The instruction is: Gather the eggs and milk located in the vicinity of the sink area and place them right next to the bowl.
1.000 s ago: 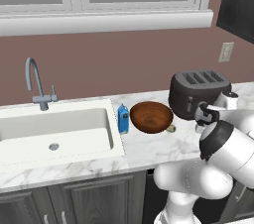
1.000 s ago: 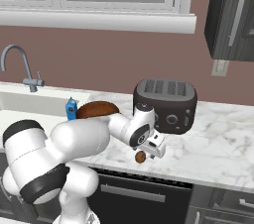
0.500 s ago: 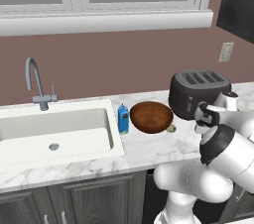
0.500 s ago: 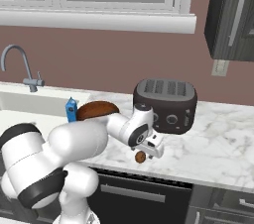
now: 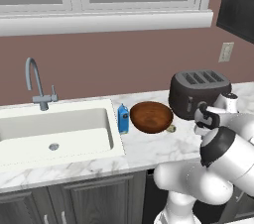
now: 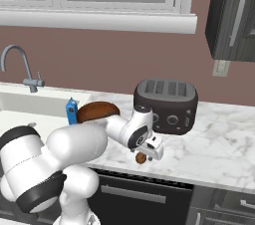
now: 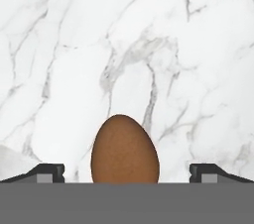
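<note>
Step in hand, by my read: moving the reddish-brown egg (image 7: 125,149) to the bowl (image 5: 151,116). The egg sits between the tips of the gripper (image 6: 145,156), jaws wide w/ clear gaps each side, so it's not gripped. Milk (image 5: 123,119) and pale egg (image 5: 170,128) already touch or sit just beside the bowl; next: close jaws on it, carry egg left to bowl.
</note>
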